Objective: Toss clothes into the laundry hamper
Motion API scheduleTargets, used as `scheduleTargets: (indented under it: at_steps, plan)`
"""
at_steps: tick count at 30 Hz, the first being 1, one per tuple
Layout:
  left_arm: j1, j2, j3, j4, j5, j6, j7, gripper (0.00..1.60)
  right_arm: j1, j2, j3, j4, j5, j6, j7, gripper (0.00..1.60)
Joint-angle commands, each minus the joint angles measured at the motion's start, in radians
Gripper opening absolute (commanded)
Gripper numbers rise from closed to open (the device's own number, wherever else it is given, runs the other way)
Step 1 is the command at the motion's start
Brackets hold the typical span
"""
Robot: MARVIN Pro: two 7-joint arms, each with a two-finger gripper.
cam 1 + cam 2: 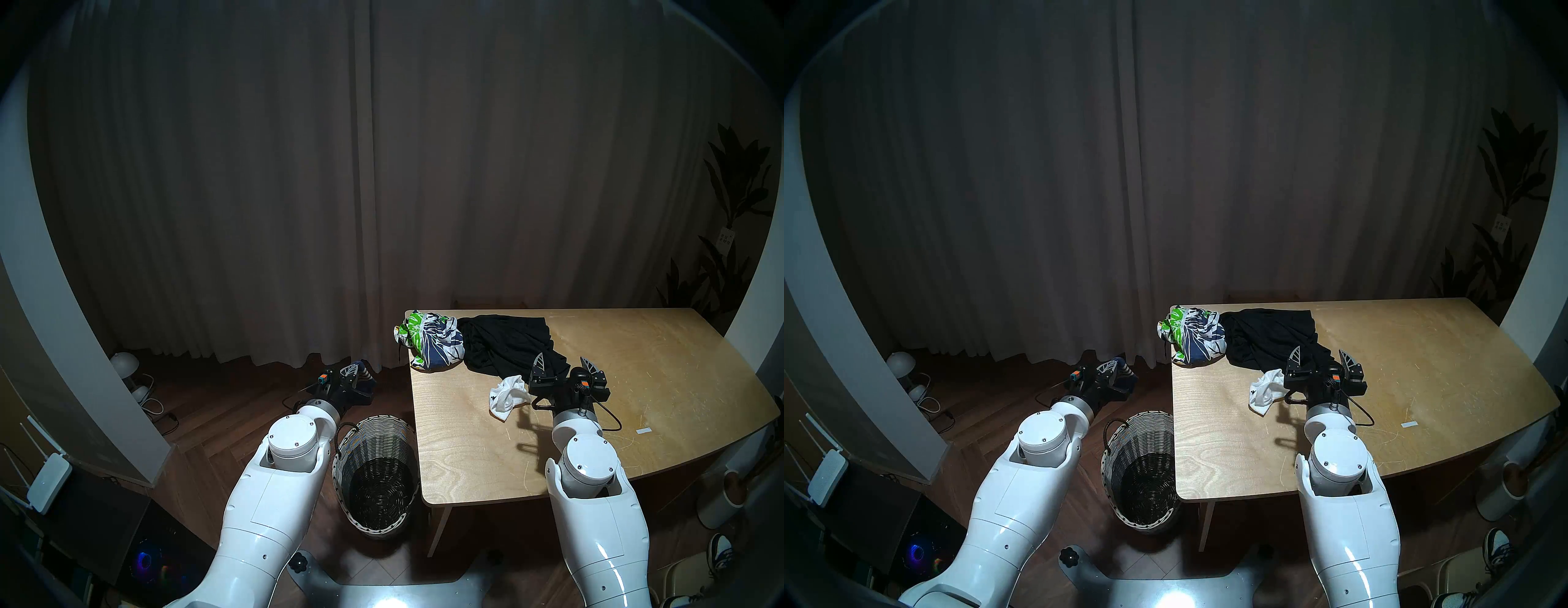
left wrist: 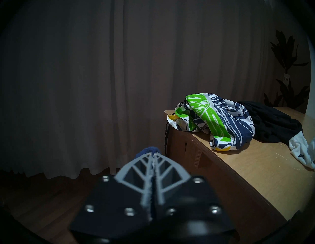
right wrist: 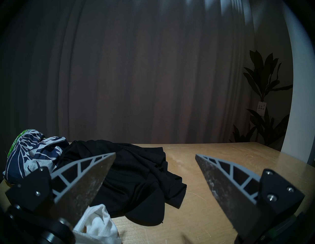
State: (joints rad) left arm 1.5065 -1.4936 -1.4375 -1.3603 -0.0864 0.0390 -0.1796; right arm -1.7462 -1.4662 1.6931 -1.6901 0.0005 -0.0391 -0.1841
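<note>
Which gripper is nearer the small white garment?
Right. The right gripper hovers open just beside the small white garment; the left gripper holds a navy sock off the table.

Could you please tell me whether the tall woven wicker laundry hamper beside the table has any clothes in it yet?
Empty: the tall woven wicker hamper shows only its bare dark woven bottom.

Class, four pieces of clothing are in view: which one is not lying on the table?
The navy striped sock: the left end effector grips it beyond the hamper; the others lie on the table.
</note>
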Motion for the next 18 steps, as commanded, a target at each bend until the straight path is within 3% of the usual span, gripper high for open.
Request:
scheduleTargets:
  at_steps: [1,15,18]
  plan:
    - [-0.008,0.006,0.010,-0.024,0.013,-0.016,-0.004,1.60,0.005,0.002,0.001,-0.023,-0.001,-0.011,-0.002,1.60]
    - [-0.011,0.000,0.016,-0.019,0.013,-0.025,-0.008,1.60,0.004,0.007,-0.004,-0.023,0.003,-0.011,-0.007,1.60]
    - [0.008,-0.015,-0.003,-0.039,0.005,-0.038,0.021,1.60,0.004,0.008,-0.004,-0.023,0.004,-0.011,-0.008,1.60]
